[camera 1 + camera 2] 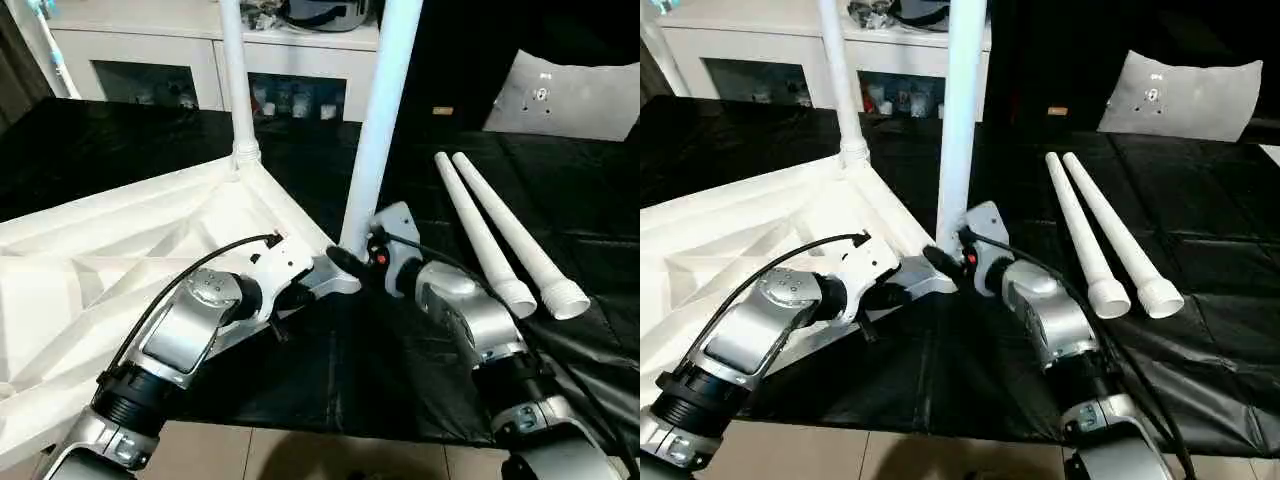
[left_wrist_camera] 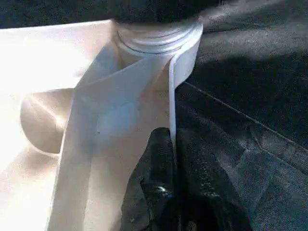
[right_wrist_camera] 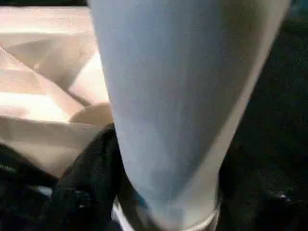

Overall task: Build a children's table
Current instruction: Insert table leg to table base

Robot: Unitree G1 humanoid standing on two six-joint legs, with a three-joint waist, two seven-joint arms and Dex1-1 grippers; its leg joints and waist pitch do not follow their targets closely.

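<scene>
Tabletop (image 1: 90, 290) upside down, frame left, two legs upright. Left gripper (image 1: 335, 270) pinched shut on corner rim; right gripper (image 1: 372, 252) spread around near leg (image 1: 378, 120). Two spare legs (image 1: 500, 235) right, on black sheet (image 1: 400, 350). Cabinet (image 1: 290, 65) behind.

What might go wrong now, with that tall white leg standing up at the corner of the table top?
The near leg stands tall in its corner socket with the right gripper around its base; if not fully seated, it may lean or tip. The left gripper pinches only the table top's thin rim, so it might slip. A falling leg could hit the two loose legs.
</scene>
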